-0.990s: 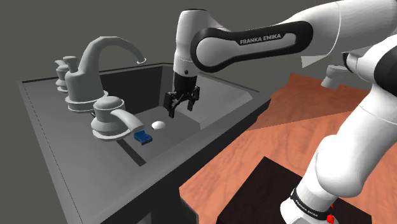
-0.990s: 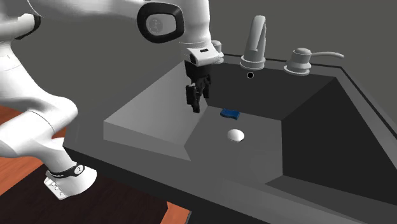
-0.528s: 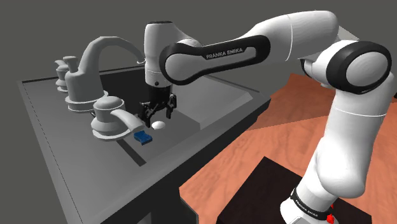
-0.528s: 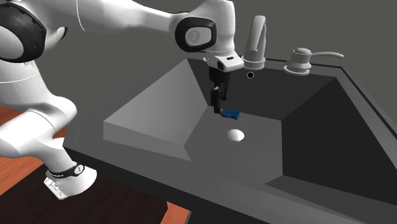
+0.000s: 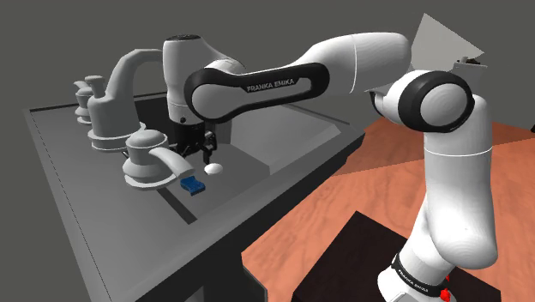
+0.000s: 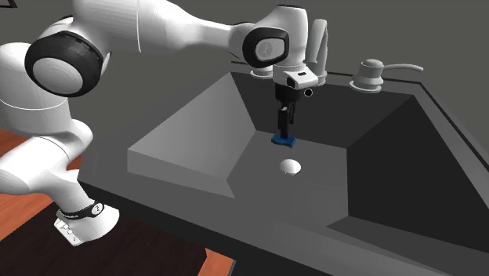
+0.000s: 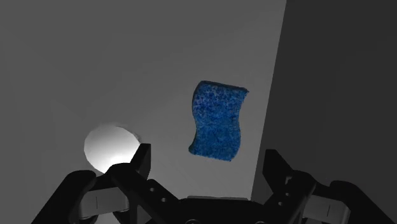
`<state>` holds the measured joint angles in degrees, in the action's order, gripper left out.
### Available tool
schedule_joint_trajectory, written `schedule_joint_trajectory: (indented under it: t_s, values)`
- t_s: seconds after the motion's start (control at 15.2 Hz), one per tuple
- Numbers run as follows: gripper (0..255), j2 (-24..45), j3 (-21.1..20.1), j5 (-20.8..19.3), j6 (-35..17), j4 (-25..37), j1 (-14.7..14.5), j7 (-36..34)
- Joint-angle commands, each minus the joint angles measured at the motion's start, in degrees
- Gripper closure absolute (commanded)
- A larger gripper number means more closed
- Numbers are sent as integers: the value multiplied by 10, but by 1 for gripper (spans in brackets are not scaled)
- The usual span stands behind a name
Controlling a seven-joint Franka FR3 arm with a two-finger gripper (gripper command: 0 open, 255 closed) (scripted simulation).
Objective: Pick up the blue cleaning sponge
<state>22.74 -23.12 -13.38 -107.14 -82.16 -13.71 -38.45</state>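
A small blue sponge point(image 5: 192, 184) lies flat on the grey floor of the sink, close to the wall under the faucet. Seen from across the basin, the sponge point(image 6: 283, 141) sits just behind the white drain point(image 6: 291, 165). My black gripper point(image 5: 199, 153) hangs a short way above it, pointing down. From that side the gripper point(image 6: 284, 130) stands right over the sponge without touching it. Through the wrist camera the sponge point(image 7: 218, 121) lies ahead of the open gripper point(image 7: 208, 167), between the lines of both fingers point(image 7: 141, 162), with the drain point(image 7: 111, 146) beside it.
A tall grey faucet point(image 5: 120, 94) and a lever handle point(image 5: 150, 159) stand on the sink's rim point(image 5: 60, 184), close to my hand. The basin's sloped walls point(image 6: 196, 133) enclose the floor. The faucet point(image 6: 316, 51) rises behind the gripper. A reddish floor point(image 5: 377, 163) lies beside the sink.
The arm has swung across the basin toward the faucet side and the gripper now hangs over the sponge. The fingers stay open. The sponge has not moved.
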Motion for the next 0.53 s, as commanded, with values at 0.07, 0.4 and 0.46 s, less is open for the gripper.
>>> schedule_joint_trajectory:
  t_s: [0.07, 0.4, 0.46]
  values:
    - [0, 29, 1, -4, -22, -5, -8, -1]
    - [255, 34, 3, -6, -40, -19, -8, -4]
    - [255, 35, 3, -7, -39, -17, -9, -4]
